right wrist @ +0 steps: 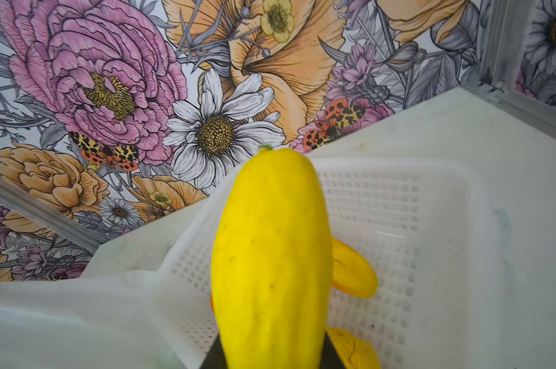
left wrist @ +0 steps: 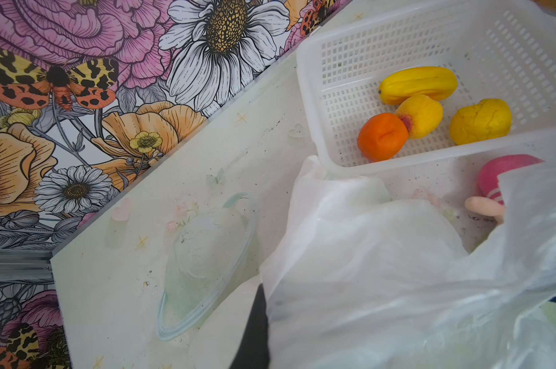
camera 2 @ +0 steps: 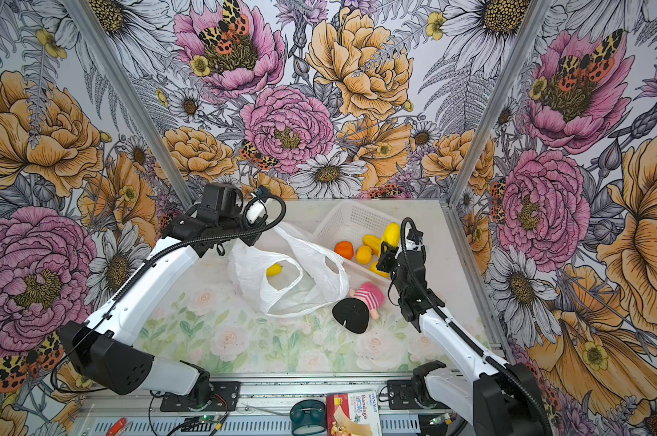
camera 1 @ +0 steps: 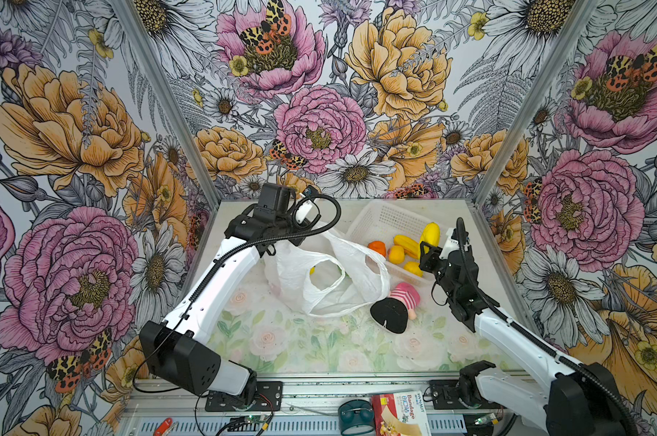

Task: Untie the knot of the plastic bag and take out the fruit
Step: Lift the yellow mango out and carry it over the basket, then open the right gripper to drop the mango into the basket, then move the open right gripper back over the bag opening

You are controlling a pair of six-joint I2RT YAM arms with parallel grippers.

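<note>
We see the right gripper [camera 1: 428, 252] clamped on the butt end of a smooth, glossy yellow oblong fruit [camera 1: 430, 234], held over the rigid white perforated basket [camera 1: 372, 216] at the back right of the worktop [camera 1: 300, 341]. Its long axis runs straight out from the jaws toward the back wall, with the small green stem tip farthest from them. Below it in the basket lie a ribbed yellow fruit [camera 1: 406, 244], long axis slanting across the basket floor, a dimpled orange fruit [camera 1: 376, 248], a blushed yellow fruit [camera 1: 396, 255] of rounded shape and a lumpy yellow fruit [camera 1: 413, 268].

The plastic bag [camera 1: 300, 279], thin, crinkled and translucent white, sits mid-worktop just left of the basket. Its two loop handles [camera 1: 319, 257] gape open and separate. In a top view a small yellow fruit [camera 2: 274, 270] shows through one handle opening, inside the bag. The left gripper [camera 1: 302, 237] is closed on the bag's film at its far edge, which rises to a peak there. A pink-striped doll [camera 1: 404, 298] with black hair lies beside the bag.
</note>
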